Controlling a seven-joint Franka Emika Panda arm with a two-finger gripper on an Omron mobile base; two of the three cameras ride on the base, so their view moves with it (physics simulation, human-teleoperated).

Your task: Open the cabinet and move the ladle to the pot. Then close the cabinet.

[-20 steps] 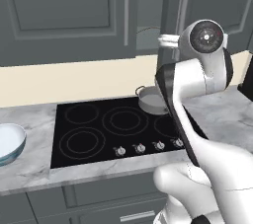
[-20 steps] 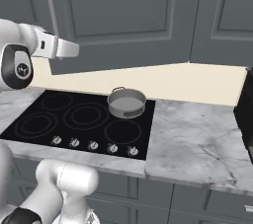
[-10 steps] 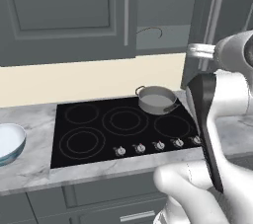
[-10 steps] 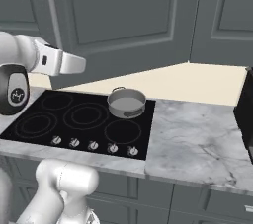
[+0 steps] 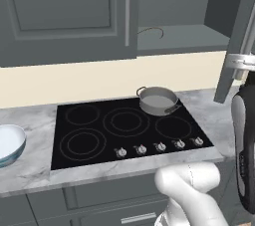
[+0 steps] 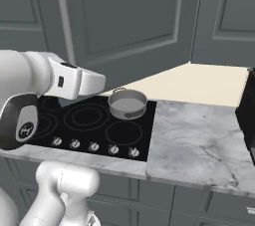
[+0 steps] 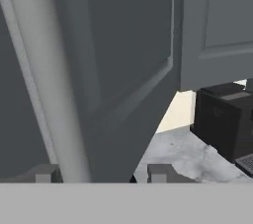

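The gripper (image 7: 101,172) straddles the silver bar handle (image 7: 49,85) of the cabinet's (image 5: 69,16) right door (image 7: 133,65), one fingertip on each side. The jaws are visibly apart; whether they still pinch the bar or have just let go cannot be told. The door swings wide beside the hand, edge-on in the left base view, its panelled face broad across the right base view. Past it, the opened compartment shows the ladle (image 5: 149,32) lying on the shelf, untouched. Below and well clear of the hand, the pot (image 5: 157,100) sits on the far right burner of the black cooktop (image 5: 124,130), empty as far as can be seen. A pale bowl (image 5: 9,143) rests at the counter's far left.

So the opening looks done; fetching the ladle, setting it in the pot and shutting the door remain. Against the frame a second back, the door has swung much further open, the arm has moved right with it, and more of the shelf is now exposed.
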